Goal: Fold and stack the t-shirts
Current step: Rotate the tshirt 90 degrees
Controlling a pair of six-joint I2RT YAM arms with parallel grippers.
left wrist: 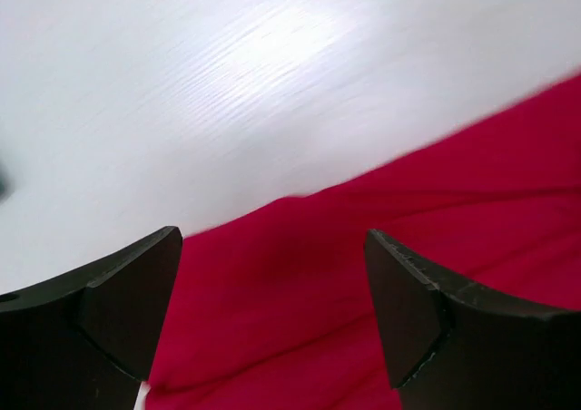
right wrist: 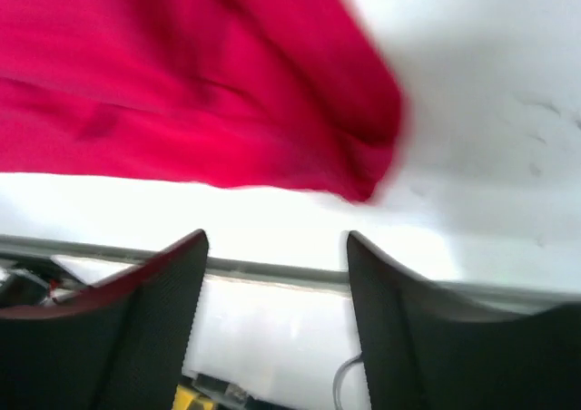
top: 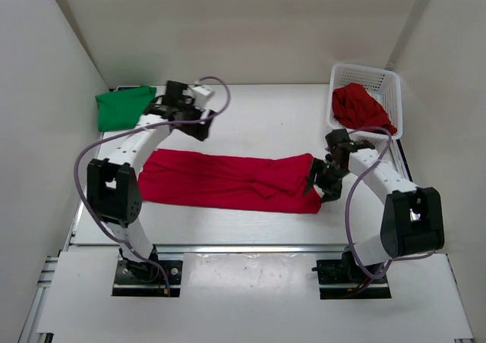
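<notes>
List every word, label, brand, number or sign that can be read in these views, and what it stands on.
No readable text in any view.
Spread red t-shirt, green t-shirt, bunched red t-shirt: plain, no print or tag showing.
White mesh basket: no label visible.
Right arm: a small pale mark on its dark housing, too small to read.
</notes>
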